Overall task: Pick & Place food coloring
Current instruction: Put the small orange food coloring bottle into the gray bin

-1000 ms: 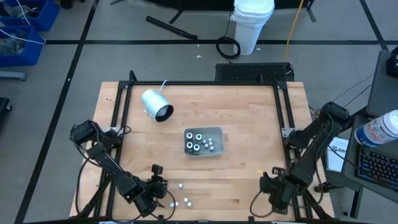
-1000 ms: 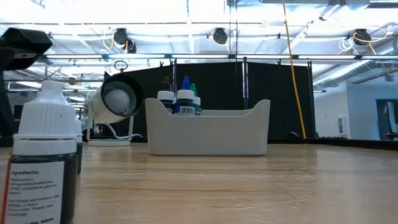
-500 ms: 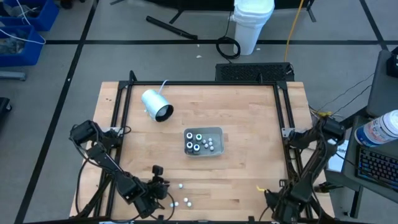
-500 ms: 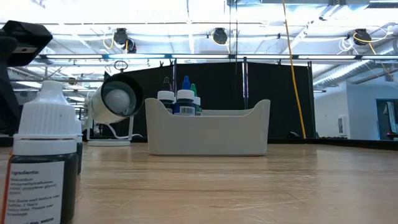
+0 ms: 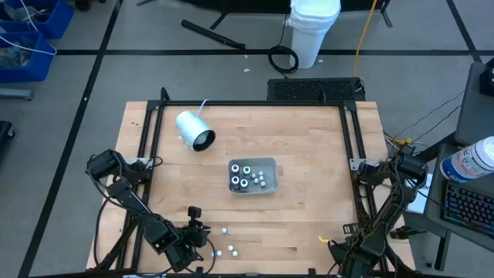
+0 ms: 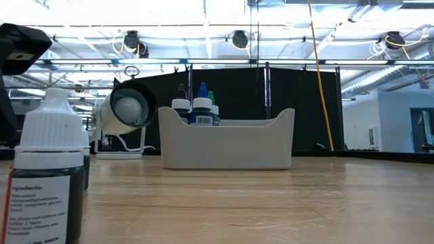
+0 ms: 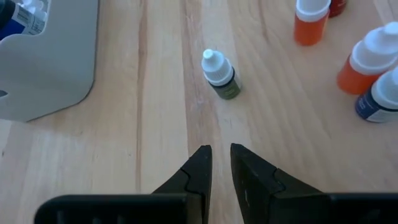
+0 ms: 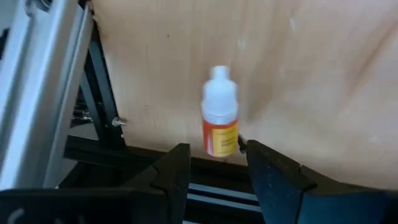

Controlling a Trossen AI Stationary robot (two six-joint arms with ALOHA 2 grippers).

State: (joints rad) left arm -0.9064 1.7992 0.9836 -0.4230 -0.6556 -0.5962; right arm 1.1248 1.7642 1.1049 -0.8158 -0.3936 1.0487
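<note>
Several tiny food coloring bottles stand upright in the grey tray (image 5: 252,176) at mid-table. Several more (image 5: 225,241) sit near the table's near edge, beside my left gripper (image 5: 198,241). The left wrist view shows a green bottle (image 7: 219,74) standing upright ahead of my left gripper (image 7: 221,152), whose fingers leave only a narrow gap. My right gripper (image 5: 340,258) is at the near right corner, open. In its wrist view the fingers (image 8: 217,155) stand on either side of the base of an orange-labelled, white-capped bottle (image 8: 219,122) at the table's edge.
A white-and-grey cylinder with a cord (image 5: 194,130) lies toward the far left of the table. Orange and blue bottles (image 7: 367,62) stand to one side of the left gripper. A dark bottle (image 6: 47,183) stands close to the low camera. Black frame rails (image 8: 93,149) edge the table.
My right gripper has drawn back toward the table's near edge, into the near right corner, with the arm folding lower. The left arm has stayed nearly still.
</note>
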